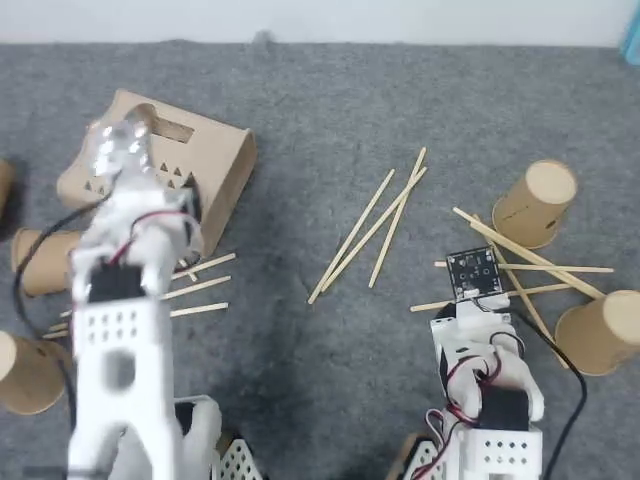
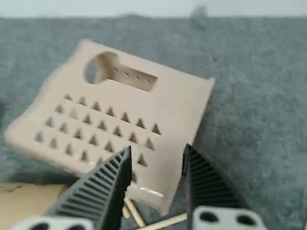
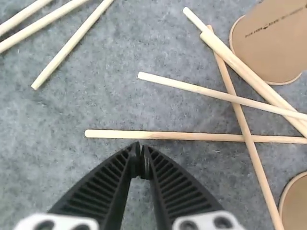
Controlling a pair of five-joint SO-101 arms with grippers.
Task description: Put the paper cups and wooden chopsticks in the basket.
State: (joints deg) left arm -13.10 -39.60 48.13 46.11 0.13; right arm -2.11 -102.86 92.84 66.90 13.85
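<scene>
The tan basket, pierced with triangles and a handle slot, lies at the back left with a perforated wall facing up. My left gripper hangs open and empty just above its near edge. Chopsticks lie beside the basket, more chopsticks in the middle, and a crossed pile of chopsticks on the right. My right gripper is shut and empty, its tip close to one chopstick. Paper cups lie by that pile.
On the left are more paper cups, one of them beside the left arm. The right arm stands at the front right. Grey carpet covers the table, with open room between the middle chopsticks and the basket.
</scene>
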